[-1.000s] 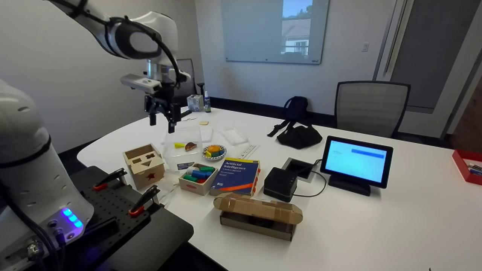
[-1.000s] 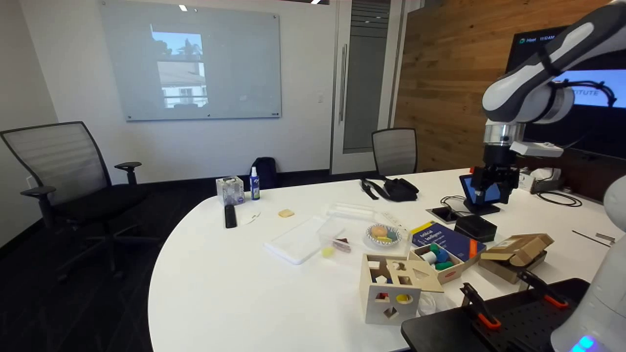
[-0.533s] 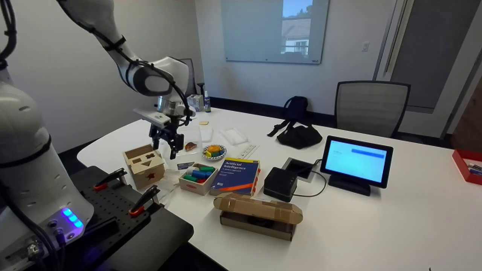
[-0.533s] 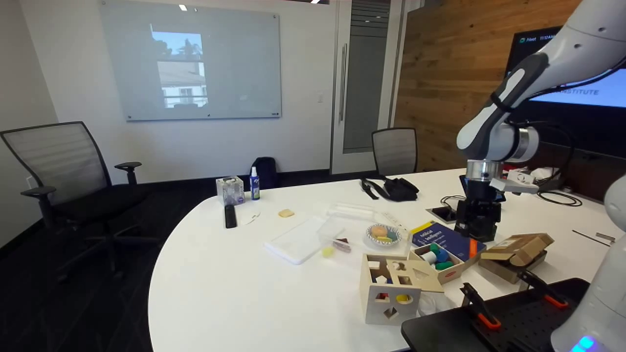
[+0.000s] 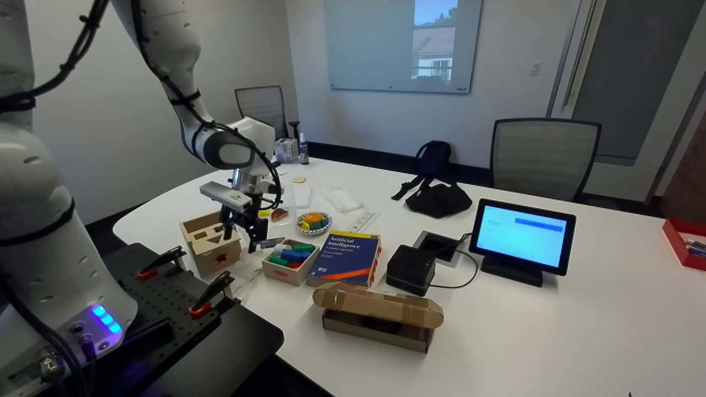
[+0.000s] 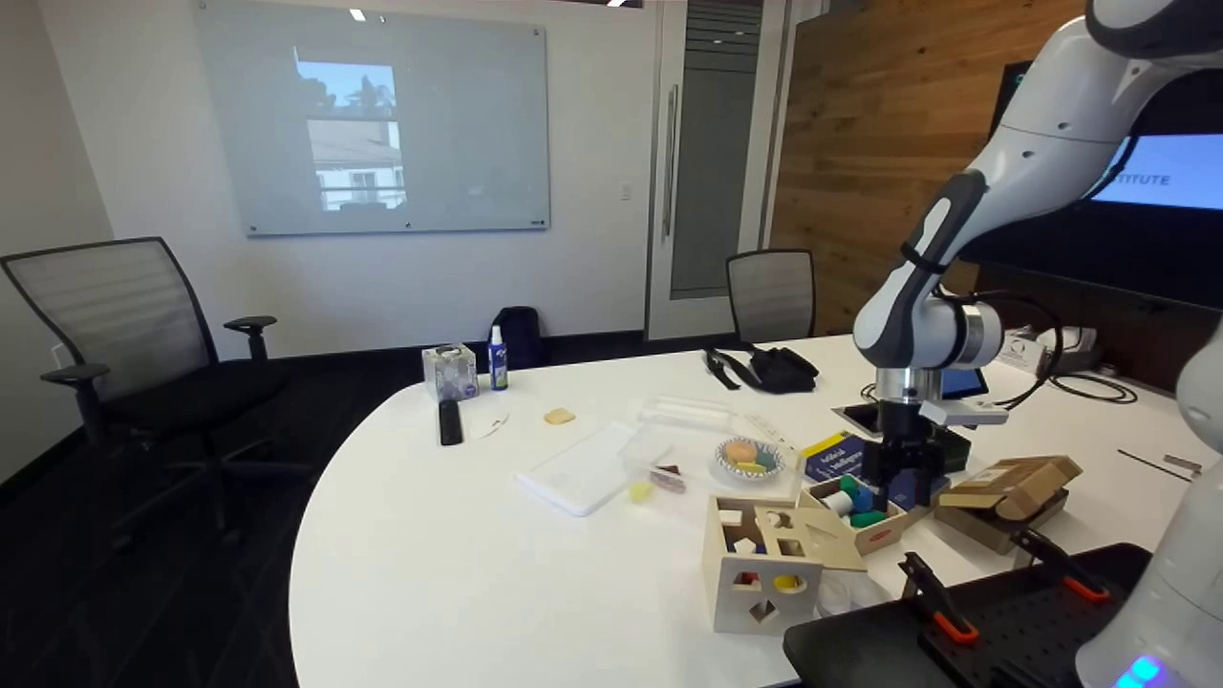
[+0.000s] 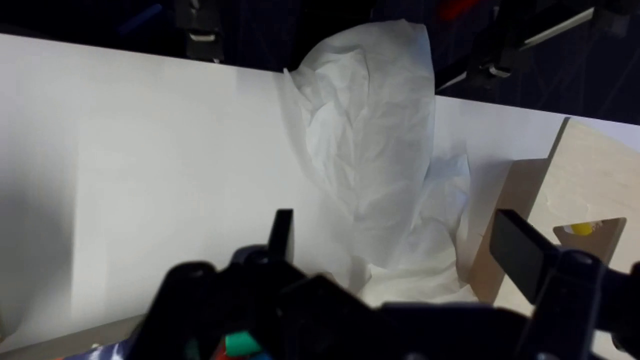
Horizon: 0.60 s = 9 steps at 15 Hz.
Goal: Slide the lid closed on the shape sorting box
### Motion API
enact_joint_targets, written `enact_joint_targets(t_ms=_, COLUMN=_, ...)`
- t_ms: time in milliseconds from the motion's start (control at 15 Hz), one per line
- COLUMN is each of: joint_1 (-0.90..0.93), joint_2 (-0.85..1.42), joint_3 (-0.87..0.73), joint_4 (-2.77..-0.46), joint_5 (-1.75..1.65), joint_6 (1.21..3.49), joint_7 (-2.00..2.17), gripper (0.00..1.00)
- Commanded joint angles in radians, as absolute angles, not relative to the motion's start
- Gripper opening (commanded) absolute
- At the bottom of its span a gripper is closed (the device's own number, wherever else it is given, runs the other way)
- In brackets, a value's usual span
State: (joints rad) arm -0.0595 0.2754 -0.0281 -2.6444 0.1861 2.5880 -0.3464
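2 fingers [image 7: 522, 252], spread apart and empty, have just sunk near the lid [image 6: 817, 552], which hasn't budged: it juts past the shape sorting box [image 6: 767, 592] on the counter [image 6: 459, 573], top partly open. I'd guess pushing that overhang inward comes next.

White table [image 6: 459, 554] here, and it's busy: shape sorting box [image 6: 764, 589] stands by the near edge, open cardboard box [image 5: 380, 317] farther along it! Tissue box [image 6: 450, 375] and spray bottle [image 6: 498, 361] hold the rounded far corner, black bag [image 6: 782, 371] slumps near the far edge, blue book [image 5: 345, 259] lies between both edges.
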Motion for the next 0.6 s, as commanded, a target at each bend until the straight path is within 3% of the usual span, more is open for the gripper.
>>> enact_joint_targets(t_ms=0, joint_1=-0.103, joint_2=0.383, joint_3=0.052, joint_4=-2.581, joint_5=0.233, joint_6=2.616, joint_7=-0.365, gripper=1.0)
enact_joint_targets(t_ms=533, joint_1=-0.151, joint_2=0.462, joint_3=0.1, joint_4=-2.539, joint_5=0.21, joint_6=2.607, joint_7=-0.357, gripper=1.0)
